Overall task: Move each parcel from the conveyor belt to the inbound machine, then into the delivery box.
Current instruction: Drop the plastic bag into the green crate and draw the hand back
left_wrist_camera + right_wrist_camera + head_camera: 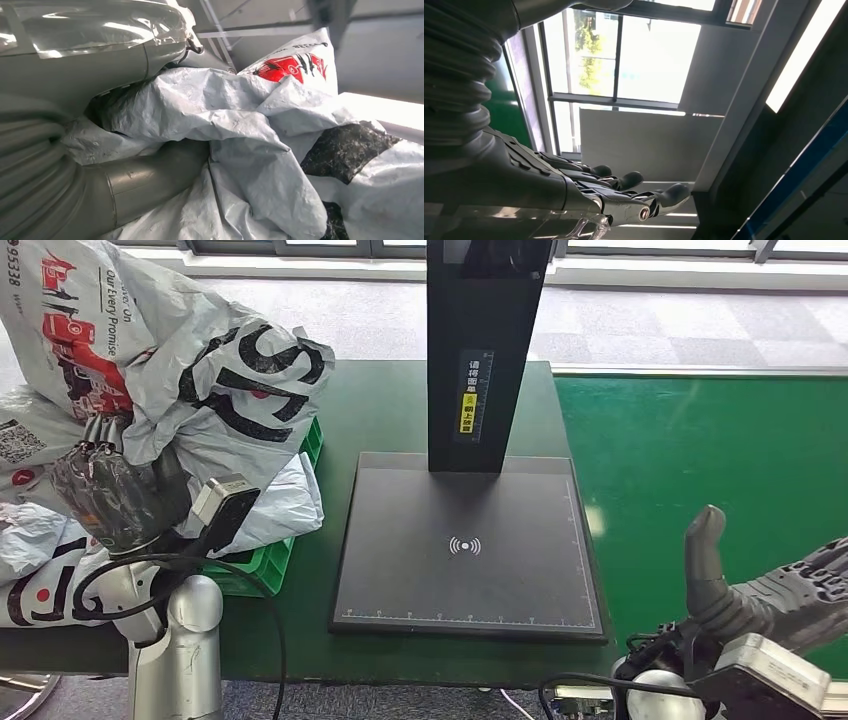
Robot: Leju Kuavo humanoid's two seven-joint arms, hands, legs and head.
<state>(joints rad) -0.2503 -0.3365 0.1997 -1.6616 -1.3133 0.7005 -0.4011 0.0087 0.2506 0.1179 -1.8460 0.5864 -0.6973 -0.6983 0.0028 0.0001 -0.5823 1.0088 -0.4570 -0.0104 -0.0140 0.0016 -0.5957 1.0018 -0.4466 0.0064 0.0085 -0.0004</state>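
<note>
At 9 o'clock on the dark green table (390,400), a green plastic crate (262,562) holds crumpled white plastic mailer parcels (270,495). The left hand (118,495) grips one white parcel with bold black lettering and red print (200,350) raised above the crate. At 6 o'clock lies the black flat scanner pad (470,550), marked with a white wireless symbol; its black post (487,340) carries a yellow-tagged label with small, illegible characters. At 4 o'clock, the right hand (770,595) is empty, fingers spread, beside the green conveyor belt (700,450).
</note>
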